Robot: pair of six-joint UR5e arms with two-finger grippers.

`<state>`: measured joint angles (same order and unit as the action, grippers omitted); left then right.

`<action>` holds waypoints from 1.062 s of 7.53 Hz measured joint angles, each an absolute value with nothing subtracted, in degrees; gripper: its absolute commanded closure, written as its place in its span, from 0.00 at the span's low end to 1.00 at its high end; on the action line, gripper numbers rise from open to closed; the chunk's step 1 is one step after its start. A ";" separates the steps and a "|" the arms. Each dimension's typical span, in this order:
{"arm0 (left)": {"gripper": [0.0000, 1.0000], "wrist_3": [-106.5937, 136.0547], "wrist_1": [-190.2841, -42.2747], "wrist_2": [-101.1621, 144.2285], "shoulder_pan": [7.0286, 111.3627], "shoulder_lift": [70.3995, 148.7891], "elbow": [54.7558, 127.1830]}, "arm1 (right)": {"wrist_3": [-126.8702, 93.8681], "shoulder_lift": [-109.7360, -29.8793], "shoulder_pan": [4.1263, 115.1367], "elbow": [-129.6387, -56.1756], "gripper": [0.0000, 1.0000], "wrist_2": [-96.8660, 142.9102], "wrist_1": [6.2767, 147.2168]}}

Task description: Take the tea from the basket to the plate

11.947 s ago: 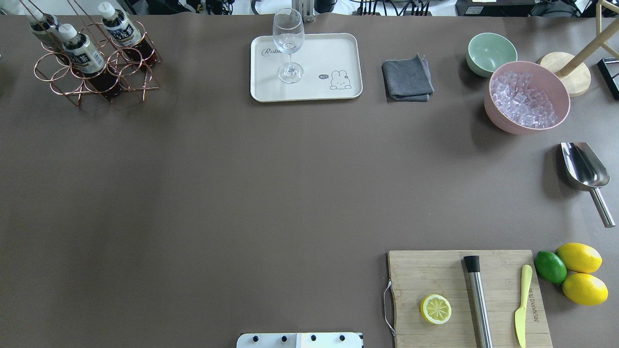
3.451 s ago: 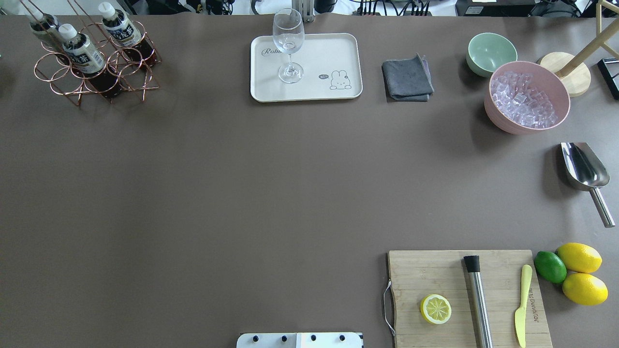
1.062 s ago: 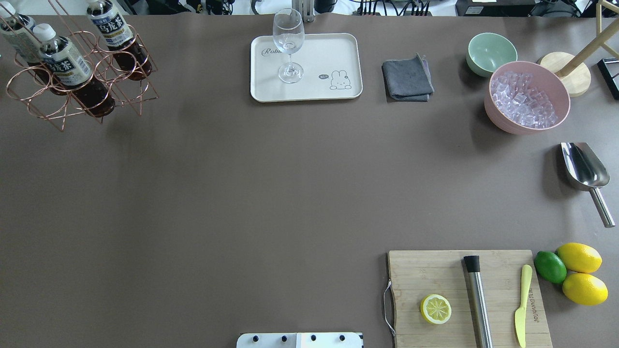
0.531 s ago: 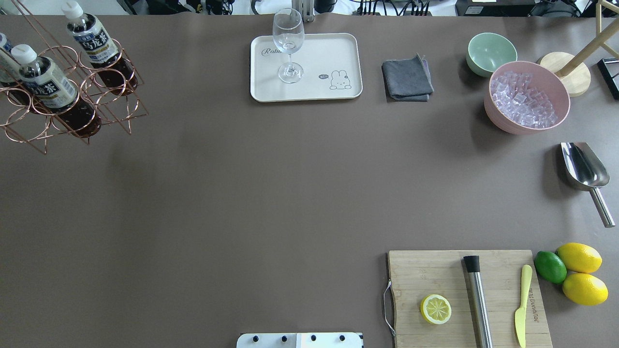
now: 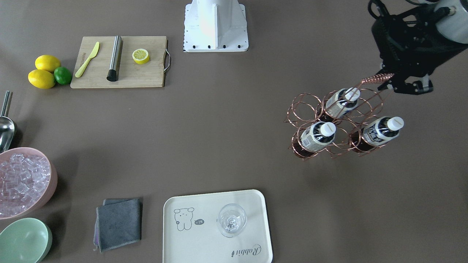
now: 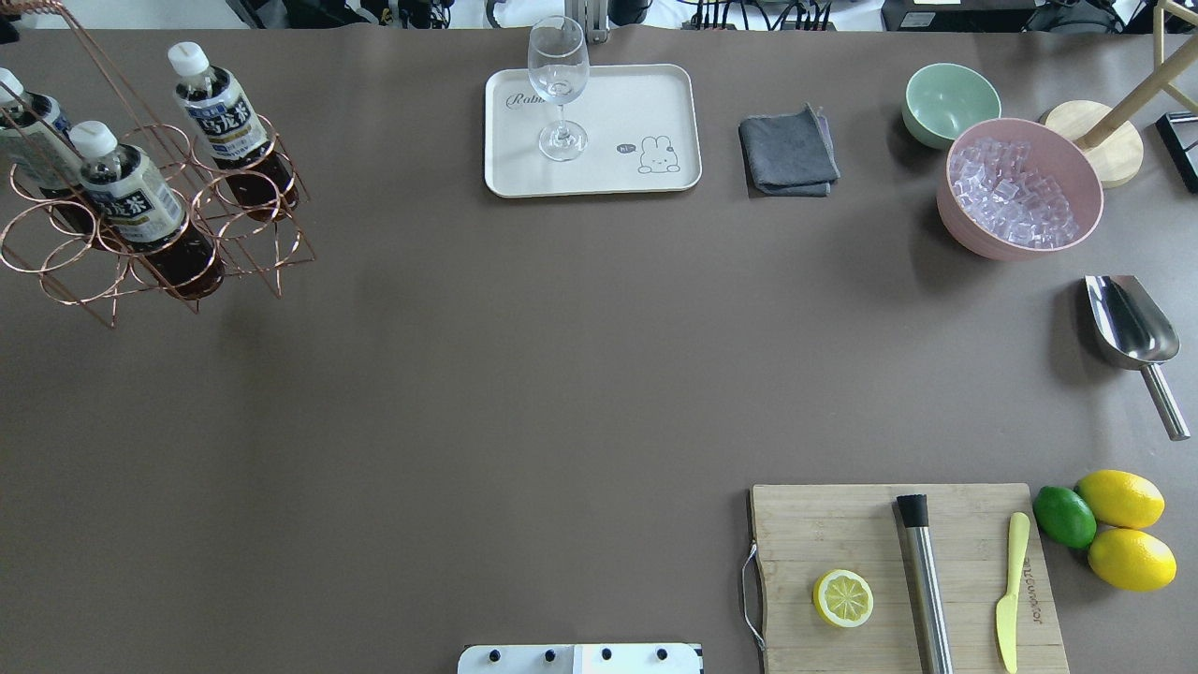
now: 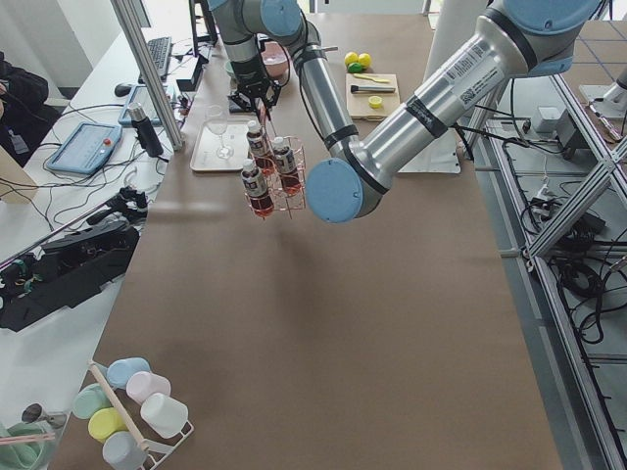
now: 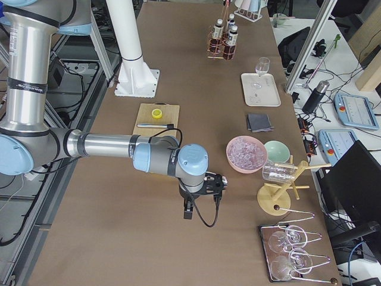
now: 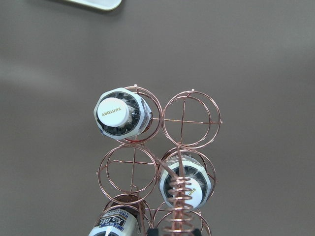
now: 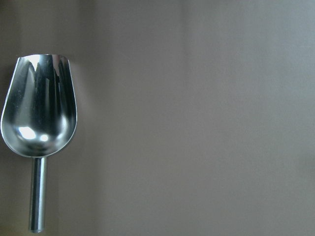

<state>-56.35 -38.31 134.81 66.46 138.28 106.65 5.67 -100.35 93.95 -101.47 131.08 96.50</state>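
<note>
I note a long table topped with a matte brown sheet [image 7: 323,323], evenly lit from above, with only soft shadows on it. Along one long side stands a white workbench [image 7: 34,220] strewn with black cables, fronted by a silver aluminium profile post [image 7: 152,73]. Along the other side, pale grey floor [image 7: 588,392] carries more cables and aluminium rails.

You can see the open right gripper [image 8: 214,182]; overhead crops the basket [image 6: 245,223] handle top and its leftmost tea [image 6: 33,140].
</note>
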 measured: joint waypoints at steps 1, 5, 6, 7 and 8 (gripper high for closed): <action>1.00 -53.31 -39.73 134.77 63.85 139.39 107.51 | 5.46 -99.61 90.18 -104.16 0.00 127.16 96.31; 1.00 -38.23 -43.54 134.23 53.68 145.96 107.23 | -6.05 -86.13 82.42 -106.64 0.00 128.39 109.30; 1.00 -36.10 -44.15 134.24 51.83 147.18 106.68 | -11.35 -82.87 80.26 -106.72 0.00 129.09 111.04; 1.00 -33.60 -45.36 134.27 50.13 147.86 106.36 | -15.82 -80.83 78.37 -106.83 0.00 129.90 111.80; 1.00 -30.34 -47.27 134.23 48.22 148.22 106.23 | -18.03 -79.91 76.52 -107.13 0.01 130.47 112.05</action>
<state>-30.34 -47.27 134.23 48.22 148.22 106.23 -18.03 -79.91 76.52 -107.13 130.47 112.05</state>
